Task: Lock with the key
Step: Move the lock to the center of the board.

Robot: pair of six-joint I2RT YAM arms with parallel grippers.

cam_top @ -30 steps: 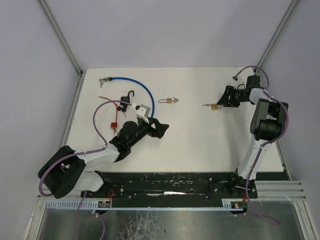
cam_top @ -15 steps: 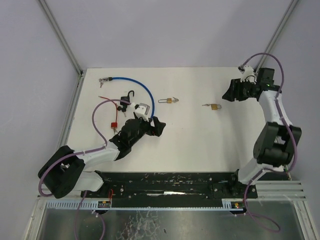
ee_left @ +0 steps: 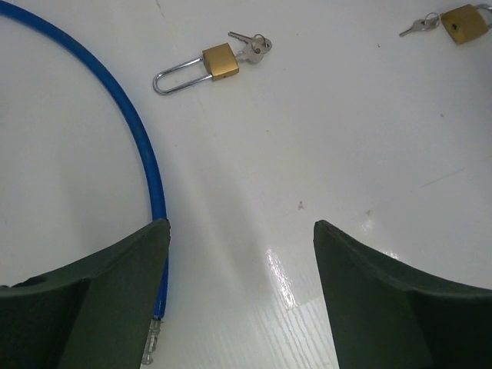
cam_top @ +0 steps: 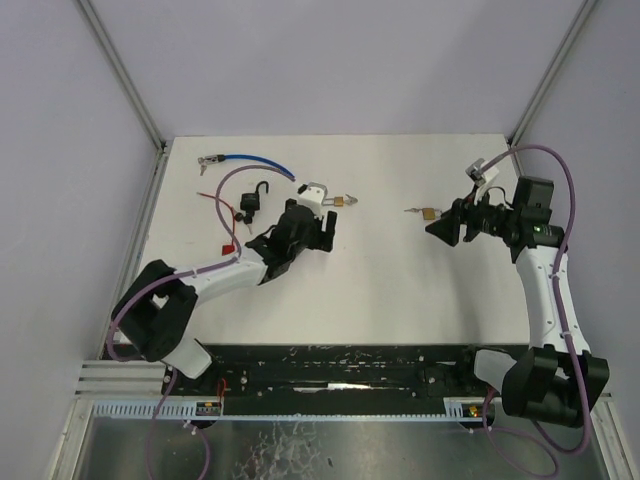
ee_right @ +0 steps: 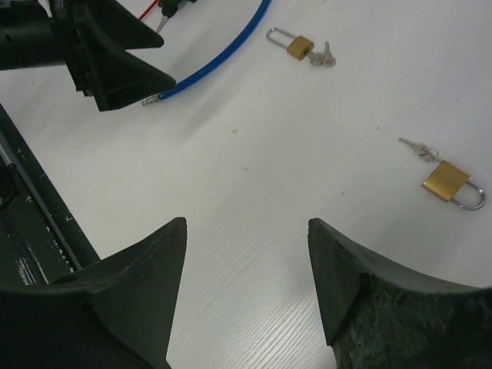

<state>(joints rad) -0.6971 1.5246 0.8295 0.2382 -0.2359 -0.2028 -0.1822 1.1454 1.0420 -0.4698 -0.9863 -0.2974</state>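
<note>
Flat on the white table, just beyond its middle, a brass padlock with a long silver shackle, small keys touching its body. Further right, a second brass padlock, also flat, a single key just beside it. Above the table near the first padlock, the left gripper, fingers spread wide, nothing between them. Facing the second padlock from its right, the right gripper, fingers likewise wide apart and empty. At the far left, a curved blue cable, its metal tip close by the left gripper's finger. Beside that cable, a black padlock.
</note>
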